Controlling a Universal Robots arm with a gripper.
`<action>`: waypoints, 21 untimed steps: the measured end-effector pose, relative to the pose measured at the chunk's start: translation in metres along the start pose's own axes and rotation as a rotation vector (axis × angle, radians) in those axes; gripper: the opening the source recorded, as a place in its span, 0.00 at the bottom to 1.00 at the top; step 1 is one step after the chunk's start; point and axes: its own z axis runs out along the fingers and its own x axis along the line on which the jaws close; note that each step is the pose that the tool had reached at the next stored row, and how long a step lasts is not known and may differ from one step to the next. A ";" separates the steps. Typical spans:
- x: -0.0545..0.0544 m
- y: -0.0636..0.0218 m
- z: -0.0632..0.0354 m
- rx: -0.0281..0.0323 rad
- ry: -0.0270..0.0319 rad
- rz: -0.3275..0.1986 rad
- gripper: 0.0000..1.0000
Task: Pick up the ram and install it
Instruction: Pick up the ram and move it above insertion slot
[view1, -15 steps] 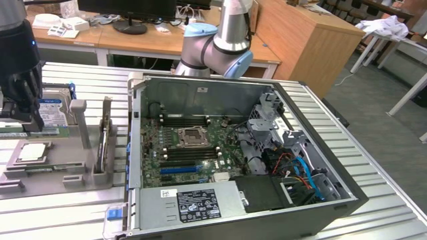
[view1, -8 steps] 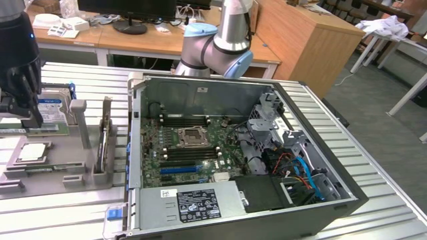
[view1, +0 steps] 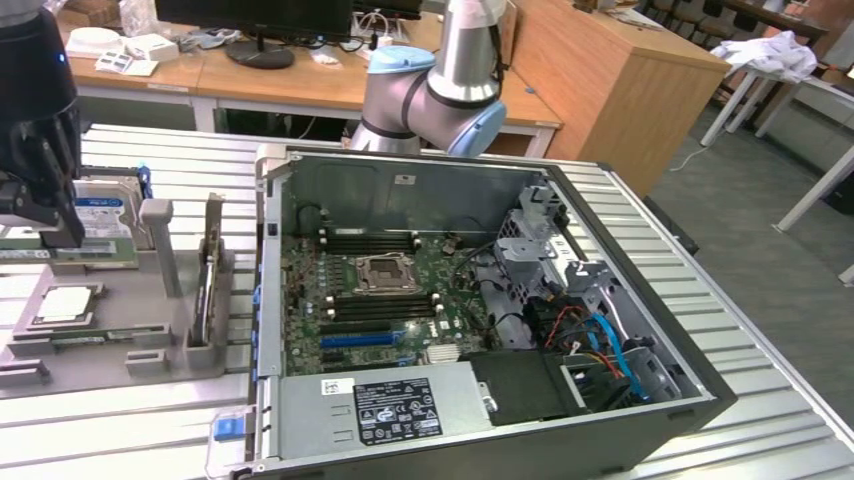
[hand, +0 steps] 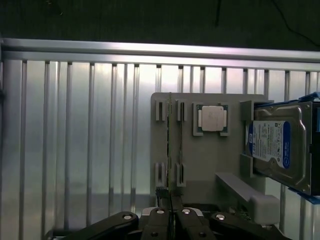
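While the ram (hand: 170, 145) sits pinched in my gripper (hand: 172, 212), all I get of it in the wrist view is its thin edge, a narrow line running straight out from between the fingers (hand: 161, 220). The jaws are closed together on the stick and there's nothing else in them. In the exterior view the ram (view1: 74, 257) hangs level under the gripper (view1: 60, 238) at that view's far left. It's a green board with a pale label, crossing in front of the lower part of the hard drive (view1: 104, 212).

Underneath is the grey parts tray (hand: 205, 165). Its slotted holders (hand: 160, 111) sit on either side of the ram's line, and I honestly can't tell whether the stick is clear of them or just touching. Just beside the holders is the square metal CPU (hand: 212, 118) in its pocket. Past that is the silver hard drive (hand: 277, 145) with the blue label, propped up at the tray's end.

The tray (view1: 120, 300) rests on a slatted metal table (view1: 160, 160). To the exterior view's right of it lies the open PC case (view1: 694, 390) — side panel off, motherboard (view1: 334, 300) facing up. Long dark memory slots (view1: 367, 240) run beside the CPU socket (view1: 384, 272), and the power supply (view1: 320, 420) with its black label sits at the near edge. Another arm (view1: 454, 80) rises behind the case.
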 end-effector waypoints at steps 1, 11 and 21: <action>0.000 -0.0001 -0.0012 0.0000 0.0000 0.000 0.11; 0.000 -0.0022 -0.0140 -0.0002 0.0000 0.002 0.11; -0.001 -0.0038 -0.0249 -0.0002 0.0000 0.003 0.11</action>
